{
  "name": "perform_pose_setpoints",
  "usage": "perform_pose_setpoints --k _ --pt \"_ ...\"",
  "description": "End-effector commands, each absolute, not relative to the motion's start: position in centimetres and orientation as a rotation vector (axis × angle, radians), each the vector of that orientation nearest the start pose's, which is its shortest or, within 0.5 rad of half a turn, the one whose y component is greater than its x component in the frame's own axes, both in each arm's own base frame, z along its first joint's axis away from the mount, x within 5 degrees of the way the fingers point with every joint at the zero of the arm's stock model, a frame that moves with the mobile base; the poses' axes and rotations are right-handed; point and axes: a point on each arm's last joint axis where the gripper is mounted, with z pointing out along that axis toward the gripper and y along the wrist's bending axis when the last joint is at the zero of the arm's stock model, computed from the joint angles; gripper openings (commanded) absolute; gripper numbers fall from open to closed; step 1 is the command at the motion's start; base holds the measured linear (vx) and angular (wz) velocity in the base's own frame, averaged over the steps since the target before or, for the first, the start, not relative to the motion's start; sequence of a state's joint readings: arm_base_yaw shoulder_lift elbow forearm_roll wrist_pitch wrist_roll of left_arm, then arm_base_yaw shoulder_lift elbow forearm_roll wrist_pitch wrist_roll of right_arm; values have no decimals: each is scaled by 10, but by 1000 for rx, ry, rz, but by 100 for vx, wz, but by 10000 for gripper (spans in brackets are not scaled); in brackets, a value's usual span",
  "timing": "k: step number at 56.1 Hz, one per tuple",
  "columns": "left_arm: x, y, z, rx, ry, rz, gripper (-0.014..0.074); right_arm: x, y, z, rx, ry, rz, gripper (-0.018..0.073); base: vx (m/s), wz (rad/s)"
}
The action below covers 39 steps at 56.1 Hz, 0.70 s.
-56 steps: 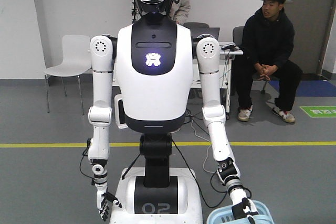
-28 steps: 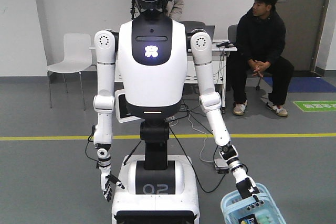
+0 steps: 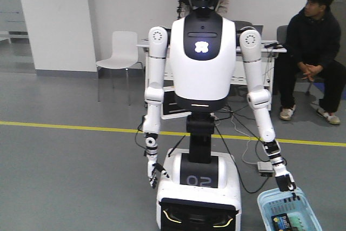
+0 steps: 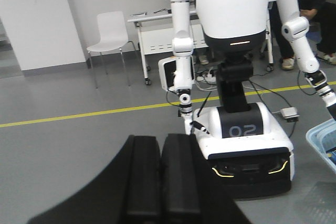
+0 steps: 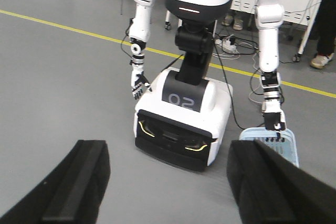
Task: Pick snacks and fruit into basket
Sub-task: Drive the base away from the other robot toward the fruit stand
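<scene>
One pale blue slotted plastic basket (image 3: 265,206) sits low at the grey floor (image 3: 70,177), its far rim held by a black-fingered hand (image 3: 285,182) of the single white humanoid robot (image 3: 203,63). In the right wrist view the basket lies ahead of and well apart from the right gripper (image 5: 168,153), whose fingers stand wide apart. In the left wrist view it shows at the right edge, far from the left gripper (image 4: 161,171), whose fingers press together. The basket's long axis runs from that hand toward the front camera. Inside lie printed snack pouches (image 3: 282,222), too small to count. One white chair (image 3: 120,52) stands behind.
</scene>
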<state>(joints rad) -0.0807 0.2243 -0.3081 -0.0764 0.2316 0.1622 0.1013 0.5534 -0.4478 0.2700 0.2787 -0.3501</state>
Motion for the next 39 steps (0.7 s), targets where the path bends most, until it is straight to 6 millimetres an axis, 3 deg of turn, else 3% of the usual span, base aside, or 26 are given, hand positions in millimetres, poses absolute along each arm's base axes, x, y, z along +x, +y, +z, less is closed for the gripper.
perform_pose_setpoints --k 1,39 --pt "67 -6 298 128 1529 -11 80 119 16 313 -204 1742 48 532 -12 46" --pt "67 -6 298 128 1529 -11 80 119 16 313 -204 1742 48 532 -7 52"
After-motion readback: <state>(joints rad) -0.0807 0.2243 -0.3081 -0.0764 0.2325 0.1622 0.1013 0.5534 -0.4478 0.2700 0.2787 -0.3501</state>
